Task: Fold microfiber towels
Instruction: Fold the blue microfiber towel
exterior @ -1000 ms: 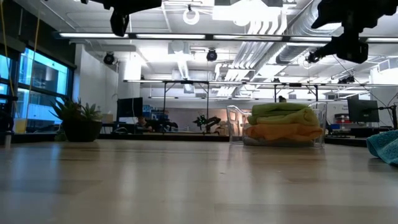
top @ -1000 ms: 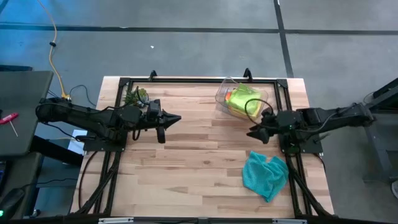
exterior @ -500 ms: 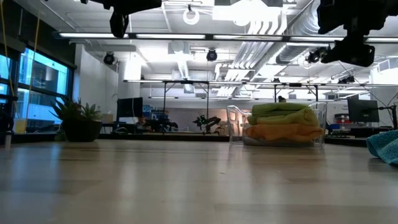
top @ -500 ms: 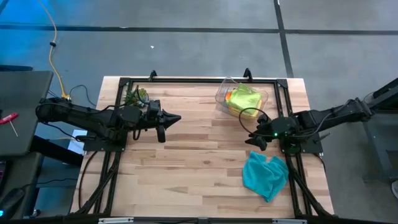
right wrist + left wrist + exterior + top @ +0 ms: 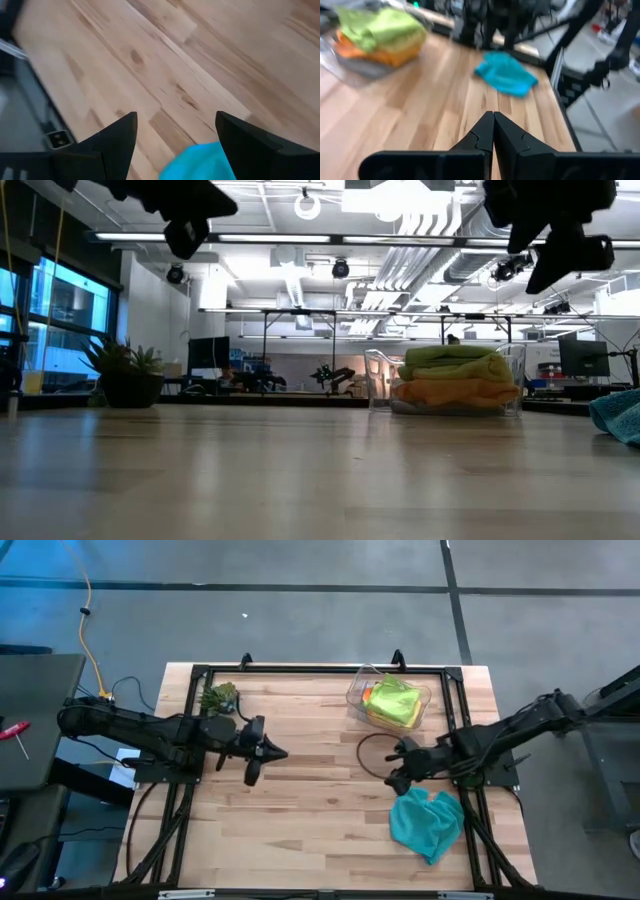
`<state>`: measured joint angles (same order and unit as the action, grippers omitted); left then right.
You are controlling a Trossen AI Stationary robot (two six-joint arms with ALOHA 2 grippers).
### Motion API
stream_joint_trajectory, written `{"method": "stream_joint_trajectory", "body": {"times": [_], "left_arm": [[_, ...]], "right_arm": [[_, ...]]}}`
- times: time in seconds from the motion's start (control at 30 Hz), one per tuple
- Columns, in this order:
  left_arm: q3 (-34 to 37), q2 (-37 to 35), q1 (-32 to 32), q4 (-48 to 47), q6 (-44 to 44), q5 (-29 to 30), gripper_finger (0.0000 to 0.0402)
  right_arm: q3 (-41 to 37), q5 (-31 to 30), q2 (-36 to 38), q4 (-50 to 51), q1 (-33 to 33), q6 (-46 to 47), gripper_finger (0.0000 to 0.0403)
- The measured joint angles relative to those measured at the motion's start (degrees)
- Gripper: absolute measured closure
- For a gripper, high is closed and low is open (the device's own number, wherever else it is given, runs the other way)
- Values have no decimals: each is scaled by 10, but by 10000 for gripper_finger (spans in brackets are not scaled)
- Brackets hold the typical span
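A teal towel (image 5: 427, 821) lies crumpled on the wooden table near its right edge; it also shows in the right wrist view (image 5: 200, 162) and the left wrist view (image 5: 506, 75). Folded lime green and orange towels (image 5: 390, 700) lie stacked in a clear bin (image 5: 378, 385) at the far right. I cannot make out a grey towel. My right gripper (image 5: 393, 776) is open, above the table just left of the teal towel, touching nothing. My left gripper (image 5: 275, 752) is shut and empty above the table's left half.
A small potted plant (image 5: 218, 696) stands at the far left of the table. A black metal frame (image 5: 300, 670) runs round the table's edges. Bare wood (image 5: 320, 800) lies between the two grippers and toward the near edge.
My right gripper has gone from beside the bin toward the table's near edge and a little left, ending next to the teal towel. My left gripper has dropped a little and turned slightly toward the near edge. The towels have not moved.
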<state>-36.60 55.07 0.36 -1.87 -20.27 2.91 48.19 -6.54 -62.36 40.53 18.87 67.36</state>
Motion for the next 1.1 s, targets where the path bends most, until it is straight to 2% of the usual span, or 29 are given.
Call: {"method": "stream_joint_trajectory", "body": {"times": [0.17, 0.3, 0.43, 0.53, 0.67, 0.87, 1.1], "left_arm": [[0, 0, 0, -17, 28, -30, 402], [4, -5, 0, 2, 53, -43, 401], [48, -20, 0, 103, 49, -68, 402], [96, -24, 0, 222, 31, -96, 401], [149, -25, 0, 307, -7, -115, 401], [171, -25, 0, 300, -21, -114, 401], [171, -25, 0, 300, -21, -86, 401]], "right_arm": [[96, 20, -92, 83, 14, 12, 142], [153, 55, -151, 106, 35, 35, 142], [190, 102, -200, 106, 70, 73, 142], [204, 138, -231, 107, 103, 121, 142], [208, 170, -265, 116, 155, 209, 142], [208, 174, -328, 118, 201, 351, 142], [208, 173, -394, 92, 205, 342, 142]]}}
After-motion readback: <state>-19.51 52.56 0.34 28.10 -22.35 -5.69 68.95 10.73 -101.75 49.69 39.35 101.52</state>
